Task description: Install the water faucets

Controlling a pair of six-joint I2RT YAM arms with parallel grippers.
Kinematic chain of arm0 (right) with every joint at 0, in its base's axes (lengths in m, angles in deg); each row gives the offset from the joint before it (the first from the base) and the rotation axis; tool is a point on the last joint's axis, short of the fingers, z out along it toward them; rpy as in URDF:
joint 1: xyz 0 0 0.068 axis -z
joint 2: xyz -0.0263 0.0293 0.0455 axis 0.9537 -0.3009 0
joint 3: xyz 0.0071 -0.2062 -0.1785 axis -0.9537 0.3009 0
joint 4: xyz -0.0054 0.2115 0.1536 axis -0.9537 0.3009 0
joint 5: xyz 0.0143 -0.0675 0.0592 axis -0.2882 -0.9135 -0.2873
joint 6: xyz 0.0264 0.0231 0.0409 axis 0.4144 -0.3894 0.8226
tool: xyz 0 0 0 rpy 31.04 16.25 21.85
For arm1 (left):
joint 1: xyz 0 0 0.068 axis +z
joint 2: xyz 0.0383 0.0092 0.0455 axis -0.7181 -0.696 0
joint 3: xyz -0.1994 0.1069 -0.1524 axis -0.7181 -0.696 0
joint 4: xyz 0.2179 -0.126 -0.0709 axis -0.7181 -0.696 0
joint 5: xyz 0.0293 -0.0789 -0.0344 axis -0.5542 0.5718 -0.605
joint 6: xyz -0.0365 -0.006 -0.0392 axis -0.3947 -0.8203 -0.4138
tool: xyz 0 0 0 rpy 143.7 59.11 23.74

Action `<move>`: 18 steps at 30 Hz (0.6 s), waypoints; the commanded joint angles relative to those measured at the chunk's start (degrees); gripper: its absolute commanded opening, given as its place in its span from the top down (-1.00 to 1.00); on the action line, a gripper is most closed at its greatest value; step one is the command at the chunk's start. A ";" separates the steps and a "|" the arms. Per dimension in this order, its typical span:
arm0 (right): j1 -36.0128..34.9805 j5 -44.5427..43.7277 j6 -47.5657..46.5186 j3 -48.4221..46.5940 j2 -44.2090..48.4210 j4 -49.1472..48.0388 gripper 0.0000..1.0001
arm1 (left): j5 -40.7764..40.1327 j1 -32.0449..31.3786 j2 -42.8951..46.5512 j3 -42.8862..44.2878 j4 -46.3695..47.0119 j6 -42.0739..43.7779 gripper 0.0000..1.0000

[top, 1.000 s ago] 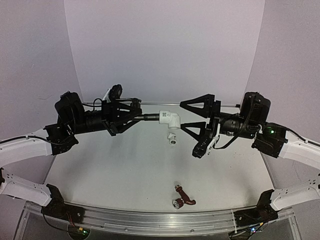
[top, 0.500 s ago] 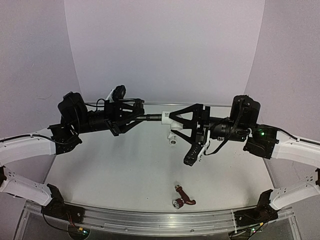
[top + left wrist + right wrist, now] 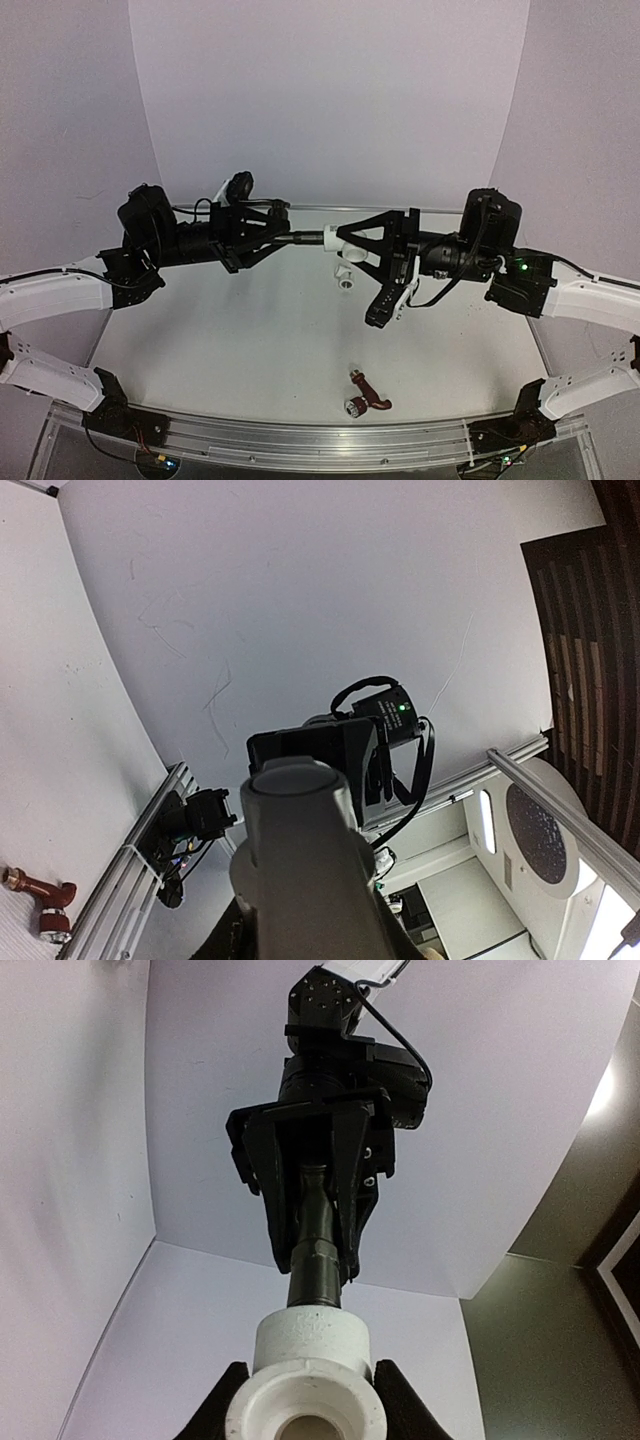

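The dark grey water faucet (image 3: 302,237) hangs level above the table, its end set in a white elbow fitting (image 3: 345,276). My left gripper (image 3: 284,237) is shut on the faucet's body. From the other side my right gripper (image 3: 343,247) is shut on the elbow. In the right wrist view, its fingertips (image 3: 225,1400) press both sides of the elbow (image 3: 310,1385). The dark faucet (image 3: 318,1280) runs up into the left gripper (image 3: 318,1255). A blurred grey shape (image 3: 300,860) stands at the lower middle of the left wrist view. The reddish-brown faucet (image 3: 367,397) lies on the table near the front.
An aluminium rail (image 3: 300,440) runs along the table's near edge, with both arm bases on it. White walls close the back and sides. The reddish-brown faucet (image 3: 40,905) also shows at the lower left of the left wrist view.
My right gripper has moved left to the white elbow and closed on it. The left gripper kept its hold on the dark faucet, barely shifting.
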 commanded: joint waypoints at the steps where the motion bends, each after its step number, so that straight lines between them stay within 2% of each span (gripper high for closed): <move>1: -0.46 0.99 8.83 -4.69 0.04 0.58 0.35 | -0.29 -0.02 1.00 2.60 0.86 5.86 1.00; 8: -0.46 1.78 21.94 -8.44 0.05 7.65 0.99 | -1.01 -0.02 2.50 2.50 -1.81 13.26 0.99; 12: -0.46 2.45 24.92 -8.66 0.17 7.92 1.00 | 0.61 -0.10 1.97 3.11 -2.41 15.11 1.00; 18: -0.46 2.88 37.39 -12.44 -1.53 8.09 1.00 | 2.61 -0.11 1.72 2.05 0.94 16.97 0.99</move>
